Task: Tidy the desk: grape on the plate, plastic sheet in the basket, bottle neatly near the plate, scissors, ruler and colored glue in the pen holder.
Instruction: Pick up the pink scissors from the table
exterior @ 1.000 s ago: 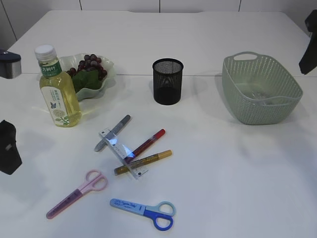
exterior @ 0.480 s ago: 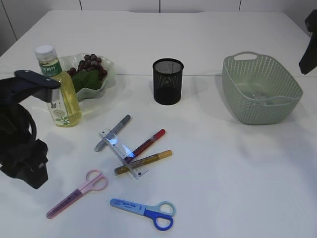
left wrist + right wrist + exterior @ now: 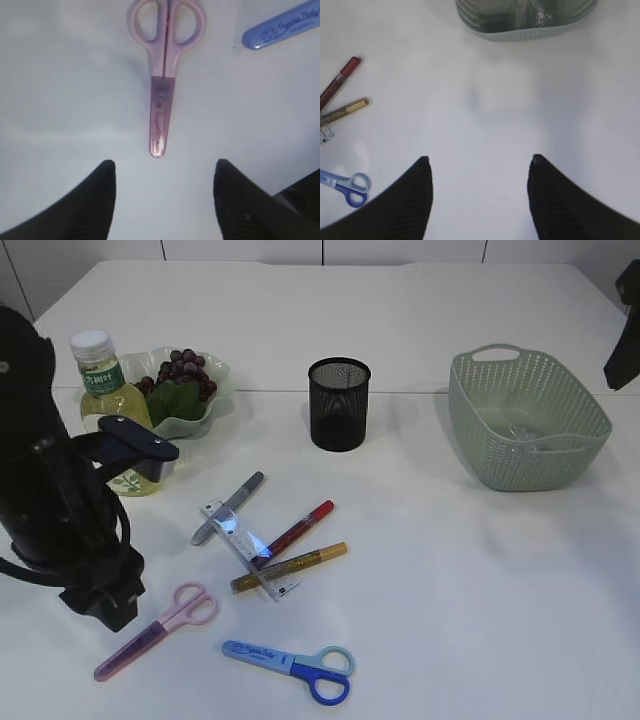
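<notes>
The left arm [image 3: 60,510] blocked the lower half of the bottle [image 3: 105,390] in the exterior view, leaving only its white cap, green label and some yellow liquid showing beside the plate [image 3: 215,375], where the grapes [image 3: 180,368] sat on a green leaf. Whatever lay in the basket [image 3: 525,420] was hard to make out; a clear, crinkled glint showed at its bottom, and the right wrist view cut the basket off at the top edge. The right arm [image 3: 625,330] appeared only as a dark sliver at the frame's right edge. The left gripper [image 3: 162,200] hung with its jaws well apart and nothing between them, directly above the capped tip of the pink scissors [image 3: 165,65], which lay closed on the table [image 3: 450,590] with handles pointing away. The blue scissors [image 3: 290,665] lay just beside them, near the front edge. The right gripper [image 3: 480,200] was likewise spread wide and empty over bare table. The clear ruler [image 3: 248,548] lay over the red glue pen [image 3: 295,532] and gold glue pen [image 3: 290,567], a grey pen [image 3: 228,506] touching its far end, all well apart from the black mesh pen holder [image 3: 339,405].
</notes>
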Tool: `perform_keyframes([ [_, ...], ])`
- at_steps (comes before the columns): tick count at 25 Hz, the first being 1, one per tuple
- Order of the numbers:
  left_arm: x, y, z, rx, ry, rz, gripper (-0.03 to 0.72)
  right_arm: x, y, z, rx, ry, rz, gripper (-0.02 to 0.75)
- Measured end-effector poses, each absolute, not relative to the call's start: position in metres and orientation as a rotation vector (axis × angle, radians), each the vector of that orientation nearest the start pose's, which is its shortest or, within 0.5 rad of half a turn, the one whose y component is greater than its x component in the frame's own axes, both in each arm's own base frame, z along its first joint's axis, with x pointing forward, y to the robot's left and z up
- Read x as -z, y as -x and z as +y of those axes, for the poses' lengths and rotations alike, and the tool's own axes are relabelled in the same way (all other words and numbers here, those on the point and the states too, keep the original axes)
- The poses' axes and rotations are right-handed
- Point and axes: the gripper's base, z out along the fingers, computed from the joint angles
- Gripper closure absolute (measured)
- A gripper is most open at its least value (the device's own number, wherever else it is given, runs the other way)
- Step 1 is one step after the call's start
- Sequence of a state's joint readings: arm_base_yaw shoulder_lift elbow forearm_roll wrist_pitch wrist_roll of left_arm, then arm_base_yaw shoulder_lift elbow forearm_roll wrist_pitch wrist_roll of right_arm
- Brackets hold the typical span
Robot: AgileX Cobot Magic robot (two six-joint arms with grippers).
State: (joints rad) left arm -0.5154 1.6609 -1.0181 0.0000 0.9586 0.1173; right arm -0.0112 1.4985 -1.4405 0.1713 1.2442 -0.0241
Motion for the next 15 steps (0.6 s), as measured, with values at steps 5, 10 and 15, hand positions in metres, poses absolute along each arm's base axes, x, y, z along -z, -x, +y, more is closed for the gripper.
perform_keyframes([
  [5, -0.179, -0.262, -0.148, 0.012, -0.951, 2.955, 0.249, -0.353, -0.300, 0.011, -0.231, -0.018, 2.775, 0.263],
  [10, -0.165, -0.258, -0.146, 0.018, -0.906, 2.953, 0.251, -0.353, -0.300, 0.011, -0.231, -0.018, 2.775, 0.263],
  [15, -0.159, -0.257, -0.145, 0.026, -0.897, 2.932, 0.251, -0.353, -0.300, 0.011, -0.231, -0.018, 2.775, 0.263],
])
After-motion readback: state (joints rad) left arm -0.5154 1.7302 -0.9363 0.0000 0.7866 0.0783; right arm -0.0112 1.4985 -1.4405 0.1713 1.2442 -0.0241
